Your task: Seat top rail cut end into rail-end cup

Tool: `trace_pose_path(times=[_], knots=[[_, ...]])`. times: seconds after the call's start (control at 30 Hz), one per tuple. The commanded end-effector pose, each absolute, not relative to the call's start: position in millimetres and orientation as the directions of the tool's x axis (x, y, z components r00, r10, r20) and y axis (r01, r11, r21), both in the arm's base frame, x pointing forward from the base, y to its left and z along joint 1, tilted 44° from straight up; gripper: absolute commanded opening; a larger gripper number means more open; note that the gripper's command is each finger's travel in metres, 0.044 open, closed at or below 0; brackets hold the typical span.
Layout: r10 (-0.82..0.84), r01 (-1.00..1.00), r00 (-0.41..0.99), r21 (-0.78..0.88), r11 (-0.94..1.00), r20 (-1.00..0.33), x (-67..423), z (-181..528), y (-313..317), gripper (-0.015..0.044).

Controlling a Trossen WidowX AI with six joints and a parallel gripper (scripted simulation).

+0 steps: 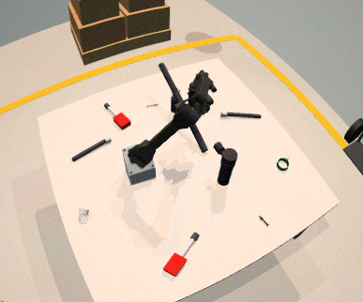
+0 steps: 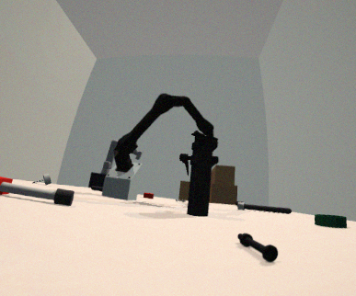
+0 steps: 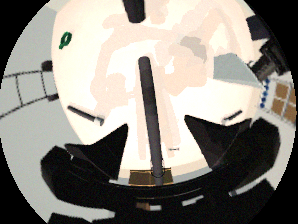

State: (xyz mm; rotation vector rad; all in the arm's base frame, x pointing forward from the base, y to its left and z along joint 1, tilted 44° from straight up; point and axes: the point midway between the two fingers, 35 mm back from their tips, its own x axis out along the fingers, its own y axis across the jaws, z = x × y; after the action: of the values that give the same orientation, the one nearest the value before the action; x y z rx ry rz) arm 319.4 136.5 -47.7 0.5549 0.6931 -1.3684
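Note:
The dark top rail runs diagonally across the white mat, and its lower cut end lies close to the big dark post. The rail-end cup sits near the post's top, a small gap away from the rail's end. In the exterior view the cup is hidden behind the post near its cap. My gripper hovers above the rail's middle and is open. I cannot tell whether the fingers touch the rail.
Stacked cardboard boxes stand at the back. Two red-handled tools, loose dark rods, a green ring, a small bolt and a metal clamp lie on the mat. The arm's grey base stands left of the post.

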Motion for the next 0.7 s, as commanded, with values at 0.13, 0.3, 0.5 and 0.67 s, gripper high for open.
trace_pose_path(times=[0.13, 0.3, 0.5, 0.67], knots=[[-0.685, 0.992, 0.058, -0.034, 0.120, -0.727, 322, -71, 114, 0.0440], [-0.685, 0.992, 0.058, -0.034, 0.120, -0.726, 322, -77, 109, 0.0440], [-0.685, 0.992, 0.059, -0.034, 0.120, -0.726, 323, -83, 103, 0.0440], [-0.685, 0.992, 0.059, -0.034, 0.120, -0.726, 323, -86, 100, 0.0440]])
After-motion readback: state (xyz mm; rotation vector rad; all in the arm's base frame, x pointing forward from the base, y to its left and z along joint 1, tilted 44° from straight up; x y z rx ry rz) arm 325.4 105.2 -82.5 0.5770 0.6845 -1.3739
